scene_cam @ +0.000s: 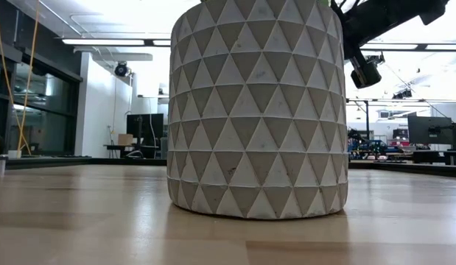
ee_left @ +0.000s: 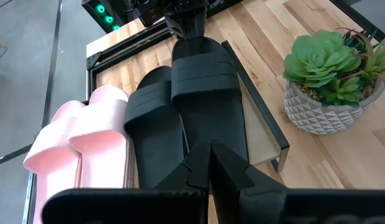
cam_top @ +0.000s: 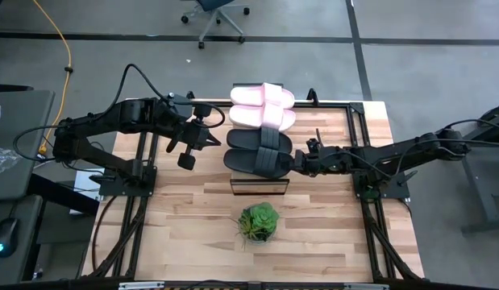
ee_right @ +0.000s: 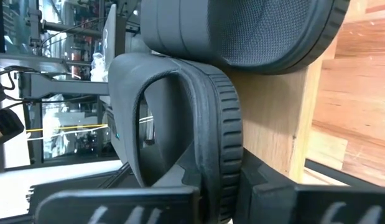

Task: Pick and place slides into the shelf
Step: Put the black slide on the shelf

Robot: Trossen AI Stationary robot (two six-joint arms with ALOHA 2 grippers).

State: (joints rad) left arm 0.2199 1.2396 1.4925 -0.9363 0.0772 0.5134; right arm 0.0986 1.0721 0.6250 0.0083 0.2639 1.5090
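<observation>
Slides: 2 pink (cam_top: 263, 105) and 2 black (cam_top: 259, 151) lie on the shelf (cam_top: 260, 188) at frame centre. Right gripper (cam_top: 298, 163) pinches the nearer black slide's edge; left gripper (cam_top: 187, 153) hovers clenched, empty. Foam looks light, bendy, grippy; the sole rim is probably the best hold.

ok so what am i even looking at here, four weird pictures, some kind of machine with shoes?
It is a two-armed robot at a wooden table, filmed by four cameras at once. One looks straight down, one sits at table height and mostly sees the plant pot, and one rides on each wrist. On the shelf lie two pink slides and two black slides. The right gripper is shut on the nearer black slide, pinching its end. The left gripper is shut and empty, hanging above the table beside the shoes. The green plant just stands in front.
</observation>
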